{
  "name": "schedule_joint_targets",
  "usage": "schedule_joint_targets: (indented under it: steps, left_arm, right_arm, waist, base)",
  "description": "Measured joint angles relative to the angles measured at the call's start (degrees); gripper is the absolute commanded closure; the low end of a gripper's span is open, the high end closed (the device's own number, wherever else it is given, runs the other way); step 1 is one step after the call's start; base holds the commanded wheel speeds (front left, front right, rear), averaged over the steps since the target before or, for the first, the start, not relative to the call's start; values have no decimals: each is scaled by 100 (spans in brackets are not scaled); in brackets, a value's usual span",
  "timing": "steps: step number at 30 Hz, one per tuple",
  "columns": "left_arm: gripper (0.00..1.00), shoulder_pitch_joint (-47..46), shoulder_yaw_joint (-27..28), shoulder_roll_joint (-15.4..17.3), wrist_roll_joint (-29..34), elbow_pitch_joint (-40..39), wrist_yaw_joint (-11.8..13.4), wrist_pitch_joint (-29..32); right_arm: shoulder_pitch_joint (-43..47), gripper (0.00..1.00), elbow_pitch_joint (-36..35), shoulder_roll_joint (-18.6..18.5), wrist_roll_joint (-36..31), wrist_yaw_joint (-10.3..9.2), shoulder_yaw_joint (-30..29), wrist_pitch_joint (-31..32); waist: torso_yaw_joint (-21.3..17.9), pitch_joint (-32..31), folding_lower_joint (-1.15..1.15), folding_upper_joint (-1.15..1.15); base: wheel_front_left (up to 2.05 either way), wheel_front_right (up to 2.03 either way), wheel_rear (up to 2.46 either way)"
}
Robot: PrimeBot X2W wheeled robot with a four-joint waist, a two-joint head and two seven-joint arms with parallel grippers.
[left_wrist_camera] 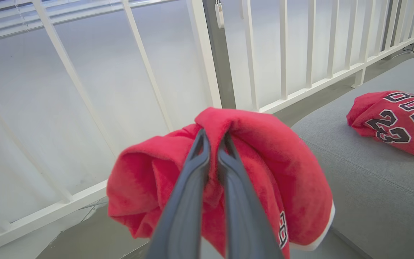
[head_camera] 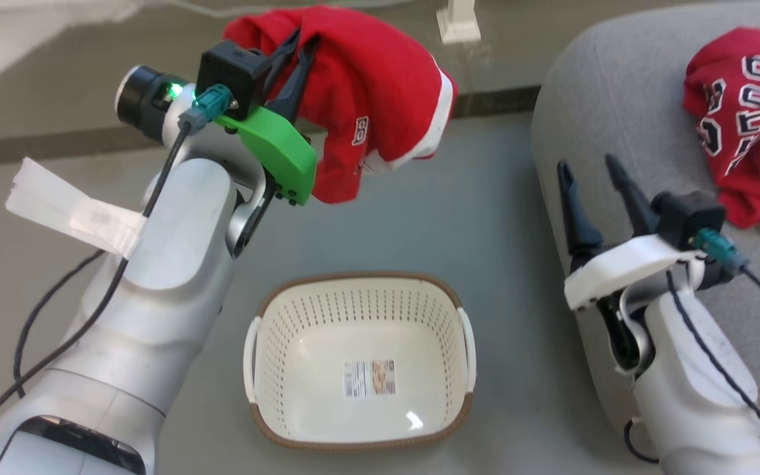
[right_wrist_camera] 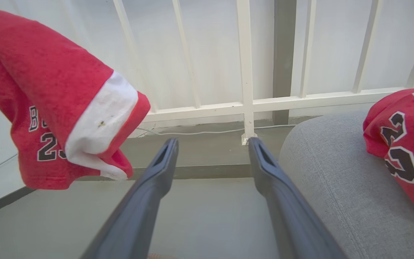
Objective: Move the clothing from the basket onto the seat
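Since the basket at bottom centre is empty, you're far from done: jersey lies on seat upper right, L gripper pinches 2nd red garment aloft top centre, R gripper spread, holding nothing.

Railing: white, straight ahead of your right gripper.
Cable: white; you see it on the floor beyond that gripper.

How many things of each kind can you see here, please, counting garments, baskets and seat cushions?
Red fabric garments: 2, the white-trimmed garment in the left gripper, the numbered jersey on the cushion
Cream perforated plastic basket, brown-rimmed: 1
Grey woven-fabric seat cushion: 1
Total: 4
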Motion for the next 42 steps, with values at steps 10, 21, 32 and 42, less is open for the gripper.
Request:
schedule_joint_targets:
  steps: [10, 21, 32, 42]
  left_arm:
    - [100, 258, -403, -18, -721, -264, -1, 293]
    - [100, 358, -1016, -15, -1258, -794, -1, 557]
    - [100, 375, -1330, -13, -1414, -1036, 98, 708]
    - [100, 382, -1438, -12, -1543, -1085, 311, 757]
  right_arm:
    - [193, 0, 341, -1, -29, 136, 766, 0]
    - [152, 0, 469, -4, 327, 232, 1735, 1]
    - [-272, 0, 446, -16, 748, 234, 2292, 1]
    - [-322, 46, 253, -20, 1140, 233, 2299, 1]
  waist:
    - [126, -734, 0, 0]
    - [431, -988, 0, 0]
    - [579, -1029, 0, 0]
    - [571, -1001, 0, 0]
  base:
    - [0, 0, 0]
    - [0, 0, 0]
    - [0, 0, 0]
    - [0, 0, 0]
